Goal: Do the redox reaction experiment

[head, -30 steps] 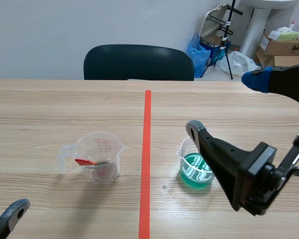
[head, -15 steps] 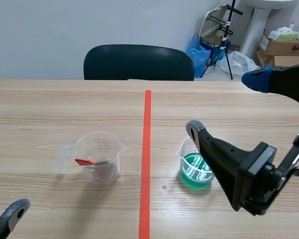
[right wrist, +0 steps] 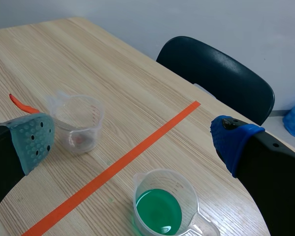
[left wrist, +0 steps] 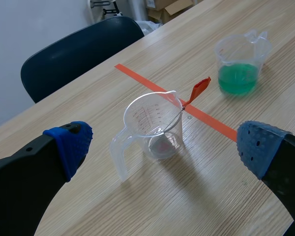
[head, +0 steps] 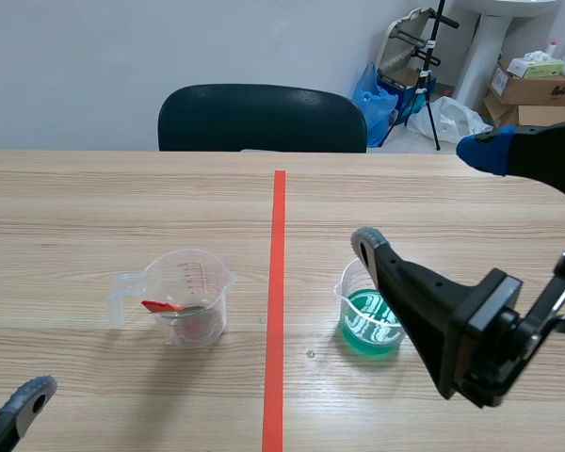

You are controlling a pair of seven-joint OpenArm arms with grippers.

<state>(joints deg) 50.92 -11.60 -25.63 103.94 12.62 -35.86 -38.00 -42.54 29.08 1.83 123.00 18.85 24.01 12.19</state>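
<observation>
A clear measuring cup stands left of the red tape line, with a red-handled spoon resting in it. Right of the line is a clear beaker of green liquid. My right gripper hangs open above that beaker, empty; in the right wrist view the green beaker lies below and ahead, the measuring cup further off. My left gripper is open and empty, raised near the table's front left, with the measuring cup and spoon handle ahead of it.
A dark chair stands at the table's far edge. Cardboard boxes, bags and a stand sit on the floor at the back right. The red tape line runs down the table's middle.
</observation>
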